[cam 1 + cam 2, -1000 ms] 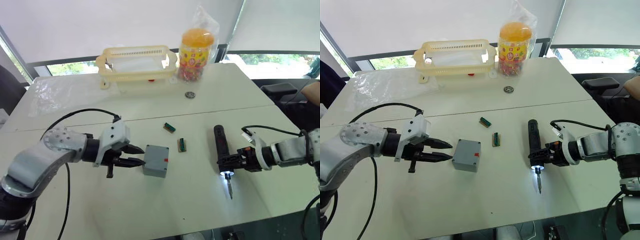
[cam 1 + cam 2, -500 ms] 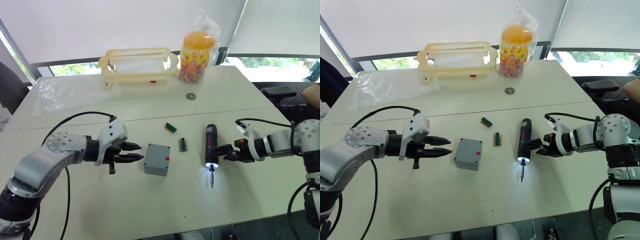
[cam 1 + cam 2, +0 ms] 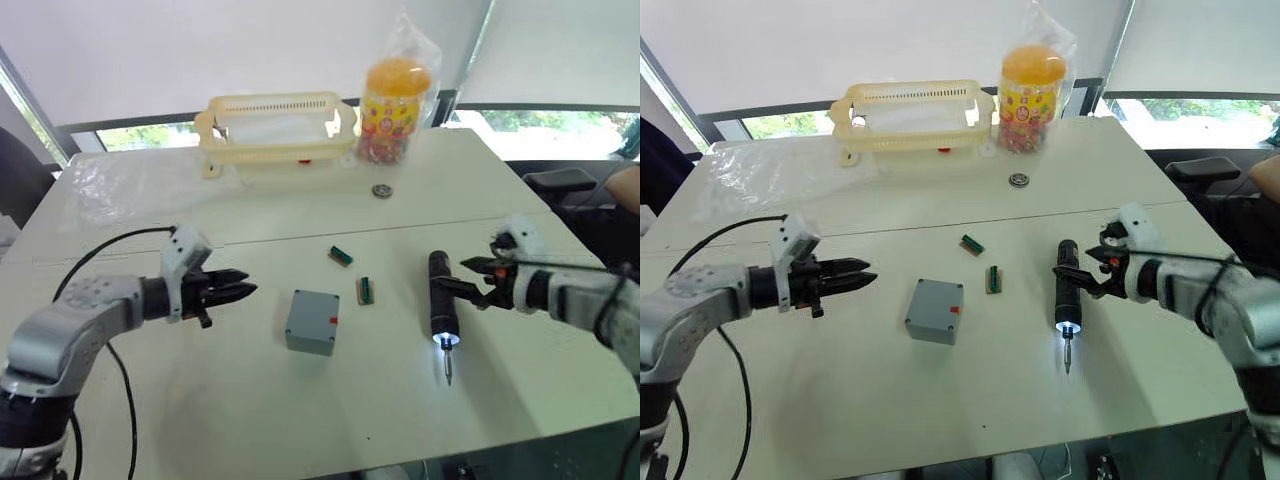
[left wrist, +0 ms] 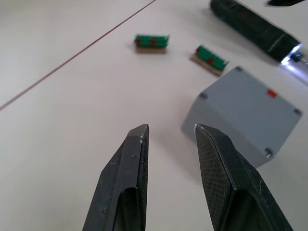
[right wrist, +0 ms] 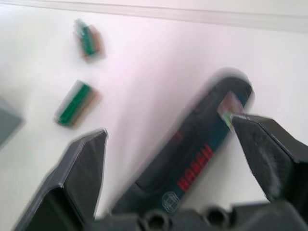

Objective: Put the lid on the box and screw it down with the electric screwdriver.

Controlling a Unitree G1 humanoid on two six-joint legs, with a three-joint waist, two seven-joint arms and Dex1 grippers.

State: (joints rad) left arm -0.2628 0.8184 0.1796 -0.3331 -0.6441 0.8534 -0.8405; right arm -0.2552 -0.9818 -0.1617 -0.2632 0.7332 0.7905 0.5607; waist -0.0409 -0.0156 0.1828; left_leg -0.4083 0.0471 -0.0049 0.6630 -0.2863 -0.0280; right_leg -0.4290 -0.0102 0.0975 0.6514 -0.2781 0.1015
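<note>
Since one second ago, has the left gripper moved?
Yes. The left gripper has drawn back toward the robot's left, away from the box. A second ago its tips were almost at the box; now bare table lies between them.

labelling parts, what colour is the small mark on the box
Red, on the grey box; clearest in the left wrist view.

A long yellow slotted plastic basket (image 3: 910, 115) stands at the far edge of the white table (image 3: 940, 400), beside a clear jar with an orange lid (image 3: 1031, 88) wrapped in a transparent bag. A small round metal ring (image 3: 1018, 180) lies just in front of the jar. Two small green rectangular pieces (image 3: 971, 243) (image 3: 993, 278) lie mid-table. Crinkled clear plastic sheeting (image 3: 770, 170) covers the far left corner.
</note>
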